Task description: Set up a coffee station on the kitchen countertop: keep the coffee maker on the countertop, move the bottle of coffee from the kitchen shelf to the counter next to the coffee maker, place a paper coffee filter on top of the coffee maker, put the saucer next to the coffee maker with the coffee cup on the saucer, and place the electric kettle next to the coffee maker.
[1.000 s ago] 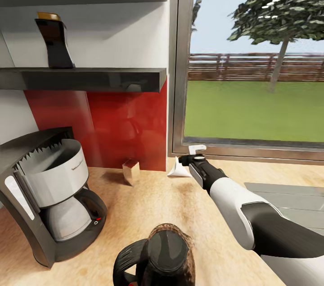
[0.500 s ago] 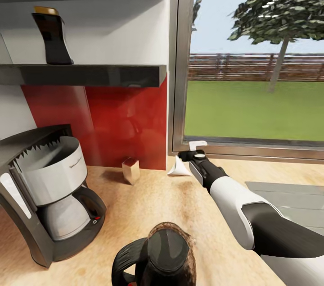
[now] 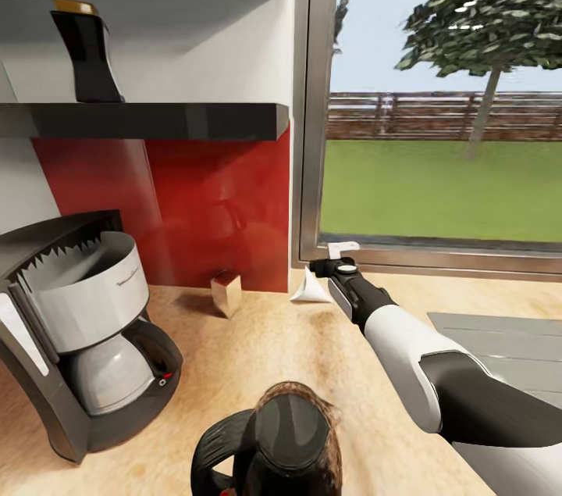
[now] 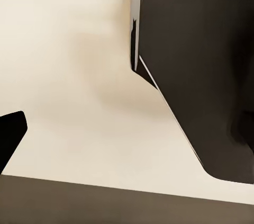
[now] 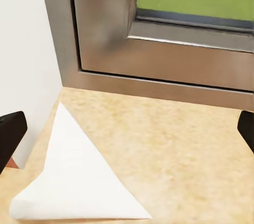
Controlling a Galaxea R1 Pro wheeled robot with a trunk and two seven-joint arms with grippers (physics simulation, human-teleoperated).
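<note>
Nearest in the head view, the kettle (image 3: 285, 441) sits on the countertop (image 3: 257, 355) at the bottom edge of the frame, its base cut off; only the dark lid, part of the glass body and the loop handle can be seen. To the left stands the coffee maker (image 3: 74, 332), with white basket open on top, carafe below and a small red switch at its foot; its left side runs out of frame. The right arm reaches forward across the counter, and the right gripper (image 3: 328, 265) is near the window frame (image 3: 308, 98), just beside the paper filter (image 3: 311, 292). In the right wrist view the filter (image 5: 79, 181) lies flat on the wood in front of the gripper, its near edge just inside the frame; the two dark fingertips (image 5: 10, 134) show at opposite edges, spread wide, gripping nothing. A small shiny brown box (image 3: 226, 294) stands against the red backsplash (image 3: 195, 207). Farther up, the coffee bottle (image 3: 86, 51) stands upright on the black shelf (image 3: 148, 121), well apart from the coffee maker below. The left wrist view shows one dark fingertip (image 4: 10, 134) against pale surface and a large dark shape that I cannot identify; whether the left gripper is spread or closed cannot be told.
</note>
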